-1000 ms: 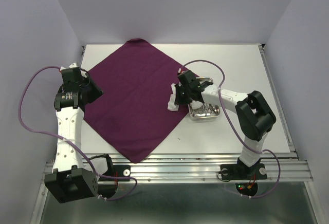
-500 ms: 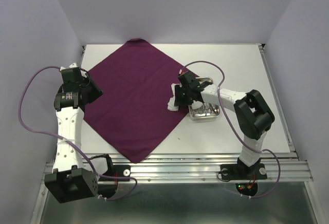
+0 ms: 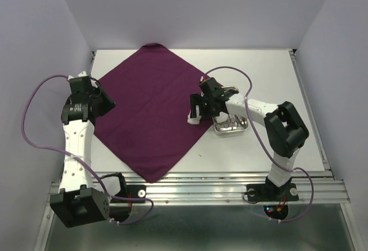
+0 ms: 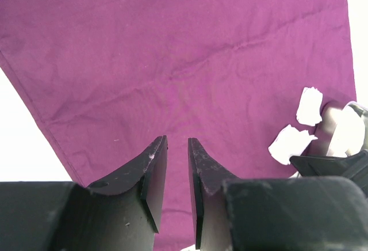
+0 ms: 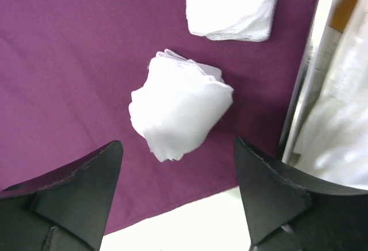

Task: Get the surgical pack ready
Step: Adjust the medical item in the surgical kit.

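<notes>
Tabletop's (image 3: 270, 72) got the cloth (image 3: 149, 107) spread with two gauze pads (image 5: 178, 113) on, right end effector (image 5: 178, 143) wide open over one, left end effector (image 4: 175, 141) barely parted, empty, tray (image 3: 230, 126) next probably.

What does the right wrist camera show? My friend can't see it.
A crumpled white gauze pad lies untouched on the purple cloth, between the wide-open fingers of the right gripper. A second, folded gauze pad lies beyond it, and a shiny steel tray edge runs down the right side.

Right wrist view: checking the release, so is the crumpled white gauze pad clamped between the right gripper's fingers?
No, the crumpled white gauze pad lies free on the dark purple cloth, clear of the open right gripper.
</notes>
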Robot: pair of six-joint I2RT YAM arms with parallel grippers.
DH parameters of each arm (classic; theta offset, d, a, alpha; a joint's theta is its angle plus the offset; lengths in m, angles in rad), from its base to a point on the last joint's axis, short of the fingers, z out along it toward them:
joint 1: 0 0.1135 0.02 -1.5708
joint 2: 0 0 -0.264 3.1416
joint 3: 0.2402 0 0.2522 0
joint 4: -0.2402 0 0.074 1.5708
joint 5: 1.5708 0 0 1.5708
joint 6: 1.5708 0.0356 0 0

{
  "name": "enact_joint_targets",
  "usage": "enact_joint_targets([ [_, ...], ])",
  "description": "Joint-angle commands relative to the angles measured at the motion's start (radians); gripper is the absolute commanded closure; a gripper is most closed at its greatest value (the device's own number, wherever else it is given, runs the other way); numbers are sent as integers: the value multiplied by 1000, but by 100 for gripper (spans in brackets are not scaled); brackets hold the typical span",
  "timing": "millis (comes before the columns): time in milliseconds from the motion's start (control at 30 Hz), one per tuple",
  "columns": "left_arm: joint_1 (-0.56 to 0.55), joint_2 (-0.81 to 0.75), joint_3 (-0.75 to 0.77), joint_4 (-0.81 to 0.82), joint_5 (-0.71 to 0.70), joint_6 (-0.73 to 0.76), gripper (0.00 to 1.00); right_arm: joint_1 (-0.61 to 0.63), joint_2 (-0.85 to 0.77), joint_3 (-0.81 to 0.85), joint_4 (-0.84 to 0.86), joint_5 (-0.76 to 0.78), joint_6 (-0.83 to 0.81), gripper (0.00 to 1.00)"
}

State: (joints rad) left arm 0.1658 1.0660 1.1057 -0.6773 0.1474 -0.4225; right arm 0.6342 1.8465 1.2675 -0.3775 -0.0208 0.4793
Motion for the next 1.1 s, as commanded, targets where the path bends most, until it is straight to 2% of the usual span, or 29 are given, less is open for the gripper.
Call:
enact_joint_targets([
  [0,5,-14,-6,27,14,19,68,-7,-72,39,-40,59,-16,13],
  [367,5,-15,0,16,14,19,68,-7,-113,12,-41,93,13,10],
  [633,5,-12,-3,21,21,13,68,-16,-109,23,-38,70,-1,21],
  [767,5,-9,-1,22,21,11,68,-16,-104,29,-34,74,1,30],
  [900,3,-5,0,22,23,10,68,-16,-92,36,-24,78,1,51],
  [1000,5,-6,0,22,23,10,68,-16,-78,47,-20,73,1,62],
  [1067,5,-6,-1,22,21,11,68,-16,-63,61,-21,68,1,66],
])
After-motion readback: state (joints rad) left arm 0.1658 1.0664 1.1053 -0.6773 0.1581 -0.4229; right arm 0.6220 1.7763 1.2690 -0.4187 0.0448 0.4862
